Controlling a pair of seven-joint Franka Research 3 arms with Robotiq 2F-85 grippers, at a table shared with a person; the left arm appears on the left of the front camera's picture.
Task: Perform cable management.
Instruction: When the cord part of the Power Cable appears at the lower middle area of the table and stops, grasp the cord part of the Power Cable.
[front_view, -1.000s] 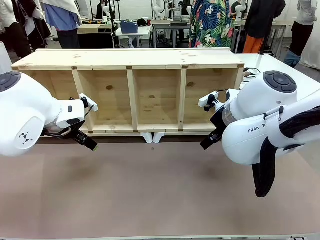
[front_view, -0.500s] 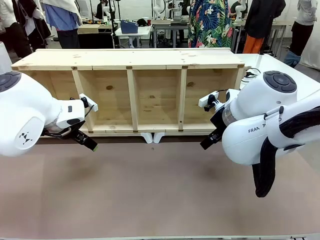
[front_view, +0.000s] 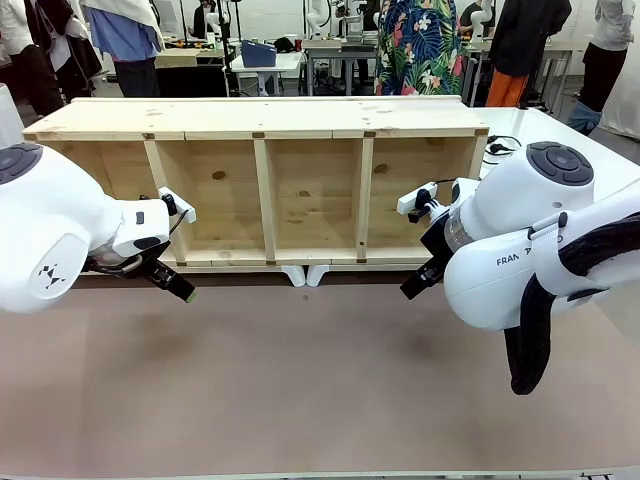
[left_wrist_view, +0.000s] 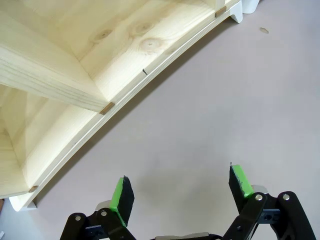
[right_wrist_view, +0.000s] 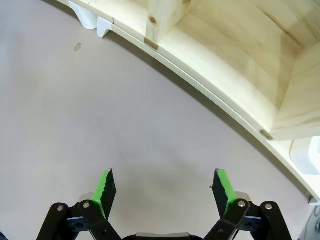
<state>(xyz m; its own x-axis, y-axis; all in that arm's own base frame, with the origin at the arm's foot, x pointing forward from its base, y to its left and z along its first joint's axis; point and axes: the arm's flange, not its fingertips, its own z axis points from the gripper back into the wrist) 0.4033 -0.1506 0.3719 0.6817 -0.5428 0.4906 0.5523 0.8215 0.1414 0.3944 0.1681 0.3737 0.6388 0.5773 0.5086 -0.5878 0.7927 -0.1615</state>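
A short stretch of the thin black cable (front_view: 500, 147) lies on the white surface just past the right end of the wooden shelf unit (front_view: 265, 118); where it leads is hidden. My left gripper (front_view: 178, 288) hangs low in front of the shelf's left end, and the left wrist view shows it open (left_wrist_view: 182, 187) over bare brown tabletop. My right gripper (front_view: 417, 283) hangs before the shelf's right end. In the right wrist view it stands open (right_wrist_view: 164, 185) with nothing between its green pads.
The long pine shelf unit lies on its side across the far half of the brown table (front_view: 300, 380), its open compartments facing me. Two small white feet (front_view: 306, 275) sit under its front edge. People stand at workbenches beyond.
Both arms hold still with their grippers open. The visible bit of black cable by the shelf's right end looks slightly shifted.
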